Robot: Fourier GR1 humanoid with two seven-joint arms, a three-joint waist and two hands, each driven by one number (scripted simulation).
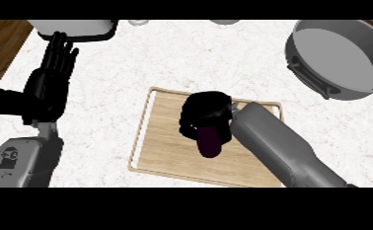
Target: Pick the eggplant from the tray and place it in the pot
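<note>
So, status at this frame, big things first. The counter [182, 56] is a white speckled top with a strip of wood showing at the far left. The pot [331, 58] sits at the upper right, grey, with a dark handle on its near-left side, and I see nothing inside it, so placement is not done.

The tray [164, 147] is a light wooden board with a raised rim, mid-counter, well apart from the pot. The right forearm [280, 150] comes in from the lower right and lies across the tray's right half. The right hand [207, 113] is over the tray, fingers curled down around the top end of the eggplant [209, 142]. The eggplant is dark purple, lying lengthwise; its lower end sticks out below the hand, over the board. I can't tell whether it rests on the tray or is lifted off it.

The left hand [51, 81] rests at the left edge, fingers straight and pointing up, holding nothing. A grey appliance [76, 29] sits behind it at the top left.

My read: the grasp is made or nearly made. Lift, carry up and right to the pot, and release are all left. Call it roughly a third in.
</note>
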